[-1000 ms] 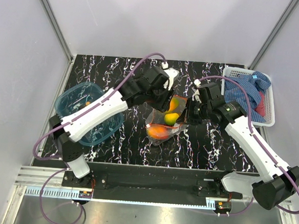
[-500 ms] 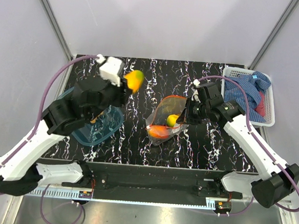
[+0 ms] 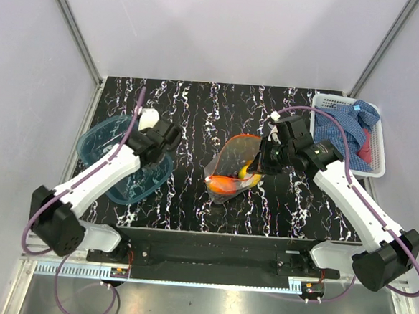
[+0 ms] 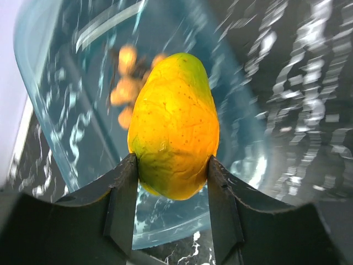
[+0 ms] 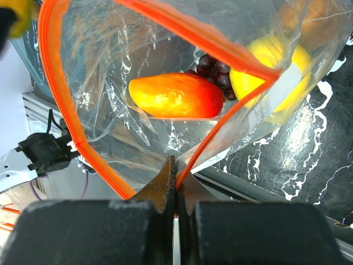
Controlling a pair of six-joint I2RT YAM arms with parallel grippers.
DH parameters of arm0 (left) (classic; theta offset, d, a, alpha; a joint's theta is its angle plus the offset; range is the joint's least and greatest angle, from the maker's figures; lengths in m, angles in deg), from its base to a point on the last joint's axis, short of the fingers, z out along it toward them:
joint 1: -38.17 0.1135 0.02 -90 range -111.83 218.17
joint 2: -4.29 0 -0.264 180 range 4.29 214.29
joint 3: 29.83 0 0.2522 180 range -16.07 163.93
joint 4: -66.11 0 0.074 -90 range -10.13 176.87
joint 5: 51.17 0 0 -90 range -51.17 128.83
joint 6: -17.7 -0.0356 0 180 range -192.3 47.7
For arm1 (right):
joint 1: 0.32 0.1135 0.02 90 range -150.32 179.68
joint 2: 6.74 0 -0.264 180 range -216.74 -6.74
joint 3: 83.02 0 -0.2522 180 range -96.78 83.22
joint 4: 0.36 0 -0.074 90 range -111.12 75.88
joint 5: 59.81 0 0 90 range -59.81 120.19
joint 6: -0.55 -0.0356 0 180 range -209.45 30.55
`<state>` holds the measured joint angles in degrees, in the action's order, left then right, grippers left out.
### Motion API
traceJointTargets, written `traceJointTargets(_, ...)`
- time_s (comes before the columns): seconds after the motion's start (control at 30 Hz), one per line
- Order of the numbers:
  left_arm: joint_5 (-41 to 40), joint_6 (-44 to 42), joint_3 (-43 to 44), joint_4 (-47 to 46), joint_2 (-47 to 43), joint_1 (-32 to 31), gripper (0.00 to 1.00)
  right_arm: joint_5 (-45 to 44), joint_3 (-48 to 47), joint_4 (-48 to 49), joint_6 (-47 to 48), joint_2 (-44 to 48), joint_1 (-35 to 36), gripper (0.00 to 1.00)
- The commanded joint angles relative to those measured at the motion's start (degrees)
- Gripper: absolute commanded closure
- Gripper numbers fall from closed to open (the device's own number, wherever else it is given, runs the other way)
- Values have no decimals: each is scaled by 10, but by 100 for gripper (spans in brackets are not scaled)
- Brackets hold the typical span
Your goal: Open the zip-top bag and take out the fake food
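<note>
The zip-top bag (image 3: 233, 153) stands open mid-table, its orange-red zip strip (image 5: 55, 88) spread wide. My right gripper (image 5: 176, 164) is shut on the bag's zip edge and holds the mouth up; in the top view the right gripper (image 3: 265, 159) is at the bag's right side. Inside lie fake food pieces: an orange-red fruit (image 5: 176, 96), dark grapes (image 5: 215, 69) and a yellow lemon (image 5: 276, 63). My left gripper (image 4: 171, 163) is shut on a yellow-green mango (image 4: 174, 124), over the blue tub (image 4: 60, 99). Small tan balls (image 4: 127, 83) lie in the tub.
The blue translucent tub (image 3: 99, 138) sits at the table's left, under my left gripper (image 3: 159, 135). A white basket (image 3: 378, 166) with a blue checked cloth (image 3: 352, 127) stands at the back right corner.
My left arm lifted the mango out of the bag, swung left and came down over the blue tub. The right gripper kept its hold on the bag's edge.
</note>
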<state>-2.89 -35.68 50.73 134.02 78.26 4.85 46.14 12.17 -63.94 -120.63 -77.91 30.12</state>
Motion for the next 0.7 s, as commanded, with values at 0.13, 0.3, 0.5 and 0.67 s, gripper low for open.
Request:
traceJointTargets(0.13, 20, 101, -23, -16, 107, 5, 100, 3, -12, 8, 0, 10, 2, 100)
traceJointTargets(0.3, 31, 105, -26, -33, 150, 5, 100, 4, -12, 7, 2, 12, 2, 100)
traceJointTargets(0.5, 65, 82, -46, -70, 164, 6, 42, 5, -11, 7, 2, 13, 2, 100)
traceJointTargets(0.67, 88, 89, -34, -58, 146, 5, 1, 6, -13, 7, 5, 10, 2, 100)
